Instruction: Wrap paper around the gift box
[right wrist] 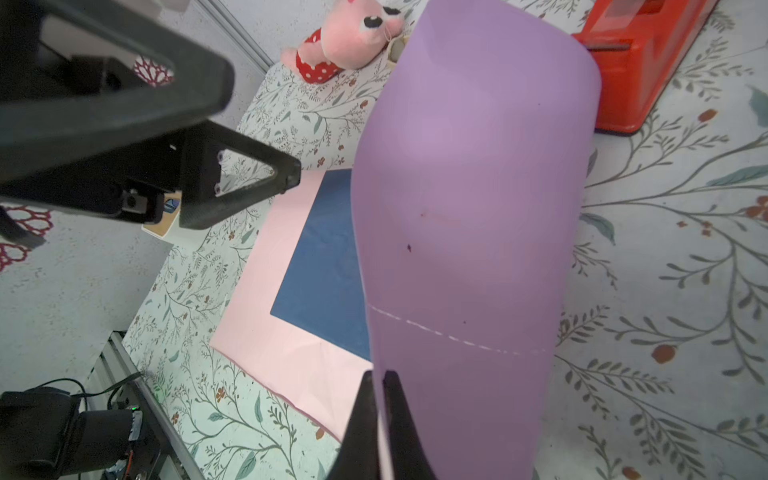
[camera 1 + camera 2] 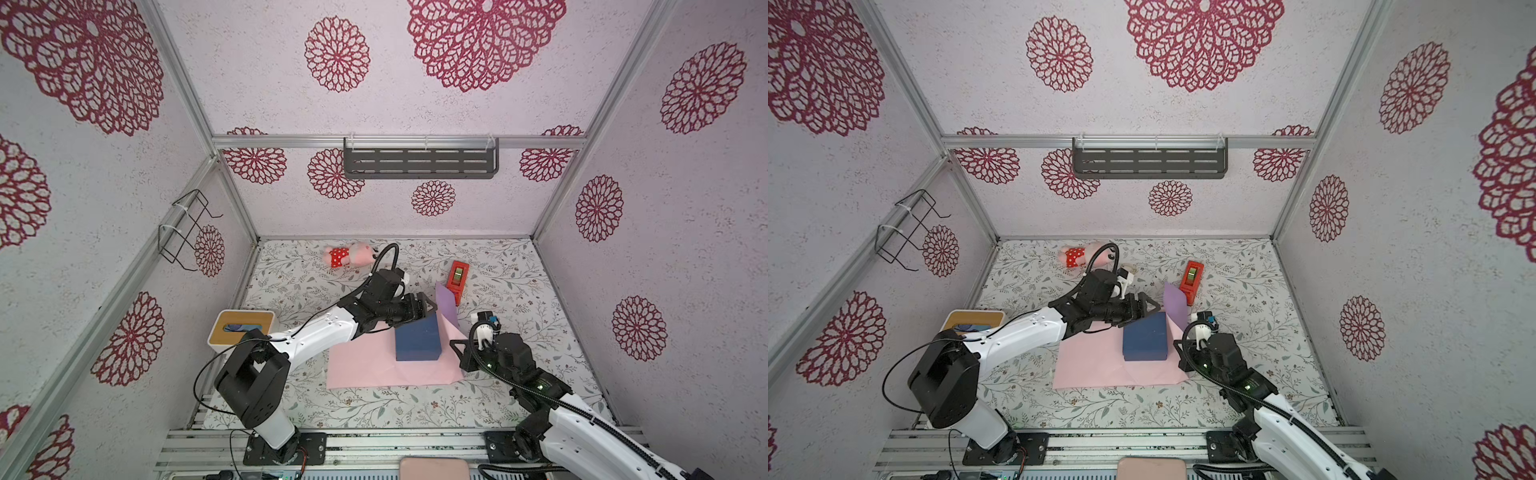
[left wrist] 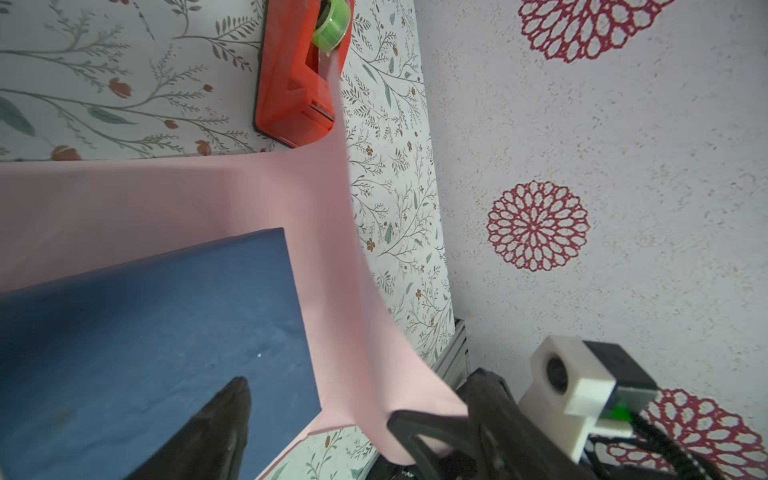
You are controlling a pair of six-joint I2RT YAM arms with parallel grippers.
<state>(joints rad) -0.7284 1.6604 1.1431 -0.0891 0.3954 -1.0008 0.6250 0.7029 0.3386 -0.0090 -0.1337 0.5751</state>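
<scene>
Beside the gift box (image 2: 417, 338) — right end effector (image 1: 379, 378) seemingly pinches paper (image 1: 469, 208).

The gift box (image 2: 417, 343), a plain matte navy-blue low box with its lid shut, lies flat near the middle of the worktop (image 2: 540, 291), square on the paper (image 2: 361, 368). The sheet lies flat with its pale pink face up, reaching out from under the box toward the worktop's left and front edges. Its right part stands raised beside the box, lilac underside outward, with a faint crease across it. The right gripper (image 1: 378, 378) is clamped on that edge. The flap seems to touch the box's right side.
</scene>
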